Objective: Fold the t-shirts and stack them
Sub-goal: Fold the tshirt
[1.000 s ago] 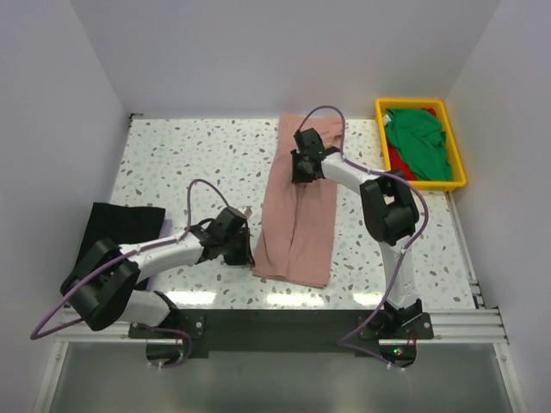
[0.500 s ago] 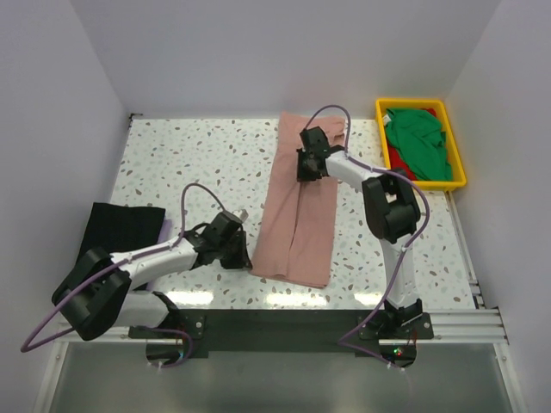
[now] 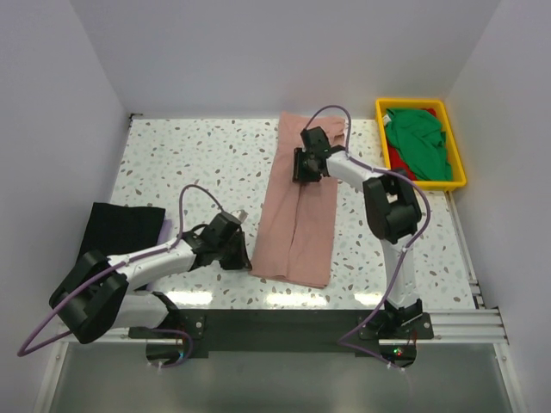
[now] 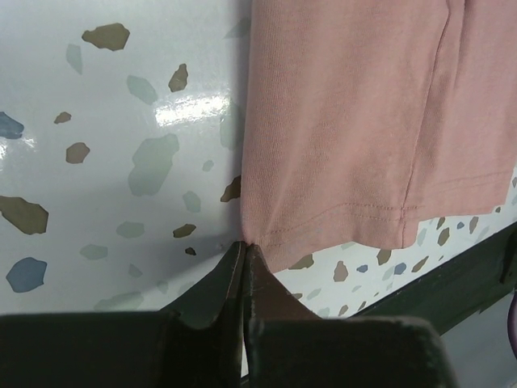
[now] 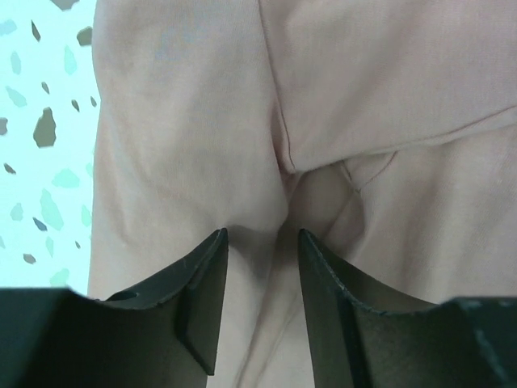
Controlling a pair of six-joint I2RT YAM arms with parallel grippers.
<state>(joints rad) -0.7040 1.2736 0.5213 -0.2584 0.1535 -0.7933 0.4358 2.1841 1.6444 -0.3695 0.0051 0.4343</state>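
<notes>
A dusty pink cotton t-shirt (image 3: 297,211), folded lengthwise into a long narrow strip, lies flat near the middle of the white speckled terrazzo table (image 3: 198,163), running from the far edge toward the near edge at a slight slant. The left gripper (image 4: 243,257) sits low at the near left corner of this strip, its two dark fingers clenched together with their tips meeting right at the corner of the stitched hem; whether any cloth is caught between them cannot be told. The right gripper (image 5: 260,242) hangs over the far part of the same shirt, released, its two black fingers (image 5: 202,291) spread apart with pink cloth showing between them, just below a spot where folded layers meet in a soft crease. A folded black t-shirt (image 3: 120,228) lies at the left edge of the table, well apart from the pink one and beside the left arm. At the far right corner stands a yellow rectangular plastic tray (image 3: 459,163), holding a crumpled green t-shirt (image 3: 417,142) that lies on top of a red t-shirt (image 3: 394,159), of which only a little shows at the tray's left side
</notes>
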